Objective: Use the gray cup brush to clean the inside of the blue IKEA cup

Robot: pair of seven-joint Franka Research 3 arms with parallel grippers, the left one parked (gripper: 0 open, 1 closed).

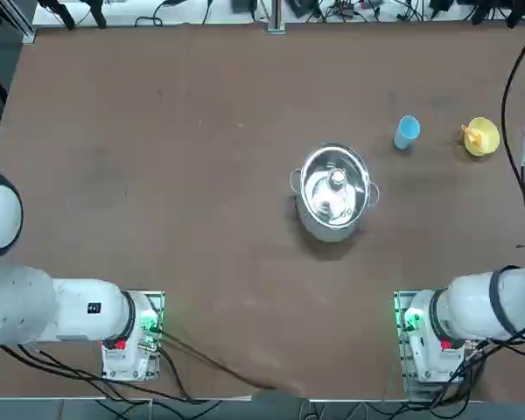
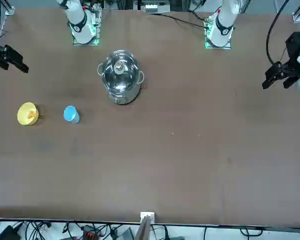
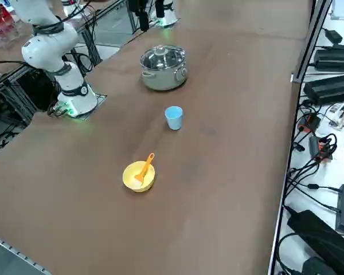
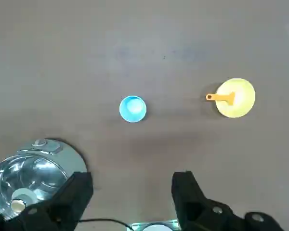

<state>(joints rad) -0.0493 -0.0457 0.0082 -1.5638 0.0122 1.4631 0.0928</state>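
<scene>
I have the right gripper (image 4: 133,177) raised above the table at the robot's right side, jaws wide apart, nothing between them. Nearest the bases: steel pot (image 1: 334,192), lid on. Farther out, blue cup (image 1: 407,132), upright, mouth up. Beside it, farther right, yellow bowl (image 3: 134,182); orange brush (image 3: 145,167) sits in it, handle over the rim on the cup side.
</scene>
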